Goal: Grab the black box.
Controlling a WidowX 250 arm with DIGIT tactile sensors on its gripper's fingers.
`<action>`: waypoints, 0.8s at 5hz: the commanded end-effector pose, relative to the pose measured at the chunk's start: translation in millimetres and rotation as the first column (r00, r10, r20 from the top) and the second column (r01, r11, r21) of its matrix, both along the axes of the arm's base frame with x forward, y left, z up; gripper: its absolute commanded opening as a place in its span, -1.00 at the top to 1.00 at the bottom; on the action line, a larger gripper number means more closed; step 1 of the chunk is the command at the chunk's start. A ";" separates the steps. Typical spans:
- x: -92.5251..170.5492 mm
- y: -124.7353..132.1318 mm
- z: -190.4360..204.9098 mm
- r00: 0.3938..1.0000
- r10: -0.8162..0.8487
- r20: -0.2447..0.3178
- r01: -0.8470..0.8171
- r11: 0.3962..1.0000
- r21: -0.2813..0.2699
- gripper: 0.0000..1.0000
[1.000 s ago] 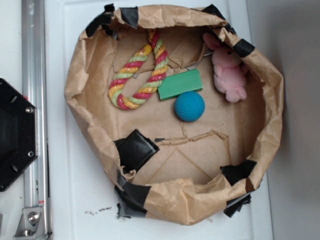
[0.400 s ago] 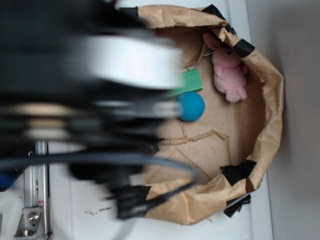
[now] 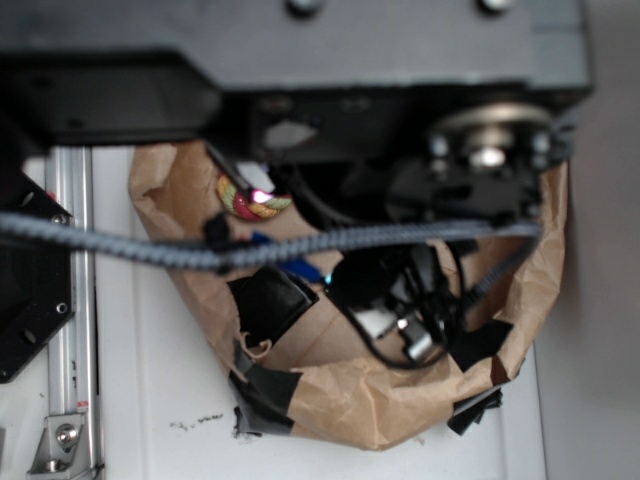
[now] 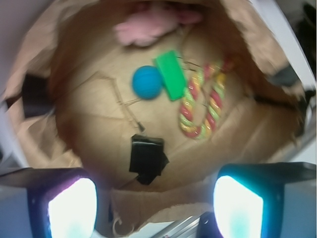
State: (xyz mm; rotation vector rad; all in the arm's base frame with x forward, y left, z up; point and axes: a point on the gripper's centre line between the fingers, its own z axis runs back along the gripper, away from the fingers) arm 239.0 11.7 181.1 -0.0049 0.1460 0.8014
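The black box (image 4: 147, 157) lies on the brown paper floor close to the near wall, in the lower middle of the wrist view. The exterior view shows it at the paper bowl's left inner wall (image 3: 272, 303), just below the cable. My gripper (image 4: 155, 210) hangs high above the bowl, open, its two lit fingertips (image 4: 69, 208) wide apart with nothing between them. The box sits ahead of the gap between the fingers, well below them. In the exterior view the arm (image 3: 400, 90) hides most of the bowl.
A brown paper bowl (image 4: 64, 99) edged with black tape holds a blue ball (image 4: 147, 82), a green block (image 4: 170, 74), a striped rope toy (image 4: 203, 106) and a pink plush (image 4: 148, 25). Left of the bowl run a metal rail (image 3: 72, 300) and a black base (image 3: 25, 290).
The arm has swung in from the left over the bowl and now covers its upper half in the exterior view. The box has not moved.
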 end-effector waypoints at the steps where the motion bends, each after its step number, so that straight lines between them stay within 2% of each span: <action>1: -23.2 7.4 -30.1 0.984 0.171 0.055 -0.173 0.984 0.028 -1.00; 2: -16.8 1.4 -51.7 0.990 0.040 0.132 -0.043 0.999 0.020 -1.00; 3: 0.1 -0.2 -82.7 0.993 -0.023 0.118 0.026 0.999 -0.025 -1.00; 4: 15.7 -24.1 -99.7 0.992 -0.099 0.077 0.098 0.995 0.006 -1.00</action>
